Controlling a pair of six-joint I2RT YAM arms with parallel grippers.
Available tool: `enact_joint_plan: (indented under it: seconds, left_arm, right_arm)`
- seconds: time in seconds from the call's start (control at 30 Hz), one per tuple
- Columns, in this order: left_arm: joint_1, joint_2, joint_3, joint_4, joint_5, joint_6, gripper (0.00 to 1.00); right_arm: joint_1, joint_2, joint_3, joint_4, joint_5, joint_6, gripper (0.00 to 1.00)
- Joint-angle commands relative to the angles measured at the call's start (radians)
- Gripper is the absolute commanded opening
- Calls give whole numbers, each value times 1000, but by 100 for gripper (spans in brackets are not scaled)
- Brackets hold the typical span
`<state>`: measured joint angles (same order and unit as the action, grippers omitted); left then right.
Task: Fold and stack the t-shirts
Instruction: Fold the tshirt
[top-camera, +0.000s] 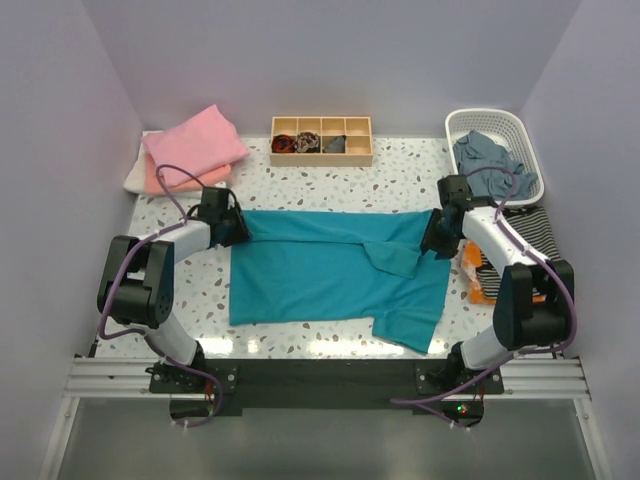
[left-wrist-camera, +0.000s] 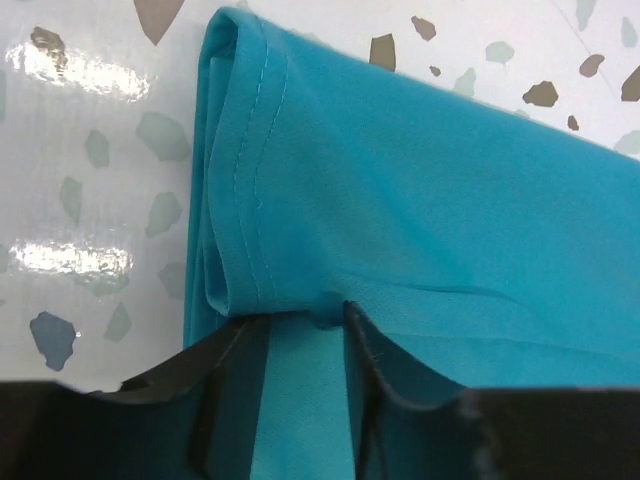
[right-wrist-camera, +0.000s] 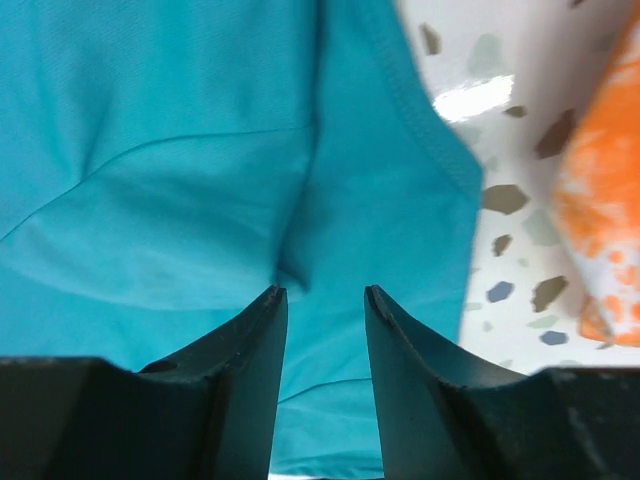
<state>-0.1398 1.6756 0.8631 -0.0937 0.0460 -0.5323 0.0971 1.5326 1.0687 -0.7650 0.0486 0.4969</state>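
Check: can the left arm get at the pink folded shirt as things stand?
Probably yes: the pink shirt lies just beyond the left gripper with bare table between, and the gripper is open over the teal shirt.

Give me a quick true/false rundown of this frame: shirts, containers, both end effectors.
1. The teal t-shirt lies spread on the table. True.
2. The pink t-shirt sits in the white basket. False: it tops the folded stack at back left.
3. The left end effector and right end effector are at the teal t-shirt's far corners. True.
4. The wooden box is empty. False: several compartments hold small dark items.
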Motion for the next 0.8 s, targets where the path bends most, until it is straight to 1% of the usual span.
enact_joint_plan:
  seconds: [0.0, 0.03, 0.1, 0.23, 0.27, 0.3, 0.33, 0.4, 0.5, 0.53, 0.63, 0.77]
  left_arm:
    - [-3, -62, 66, -97, -74, 15, 51]
    - [-3, -77, 70, -100, -77, 15, 55]
    - [-3, -120, 82, -98, -72, 11, 59]
    - [-3, -146, 83, -8, 23, 11, 59]
    - [-4, -130, 89, 36, 66, 9, 59]
    - [-4, -114, 97, 49, 87, 5, 58]
    - [-9, -96, 112, 63, 101, 3, 57]
    - [-14, -39, 135, 78, 140, -1, 55]
    - [-21, 15, 166, 77, 153, -6, 53]
    - [-23, 25, 168, 110, 156, -8, 52]
    - [-24, 65, 168, 138, 175, -14, 50]
    - [-23, 111, 149, 138, 137, -8, 45]
  right_arm:
    - [-2, -55, 56, -8, 198, -17, 42]
    - [-3, -68, 78, -4, 203, -23, 42]
    - [-4, -88, 97, 32, 163, -37, 42]
    - [-4, -54, 128, 128, 30, -40, 42]
    - [-2, -39, 131, 148, 14, -34, 42]
    - [-2, -10, 135, 189, 5, -20, 42]
    - [-3, 10, 137, 211, -28, -11, 42]
    - [-4, 67, 158, 237, -38, 3, 42]
    - [-4, 131, 183, 266, -58, 15, 42]
    - [-4, 145, 186, 271, -78, 22, 42]
    - [-4, 191, 180, 305, -79, 28, 41]
    - [-4, 251, 180, 319, -52, 29, 41]
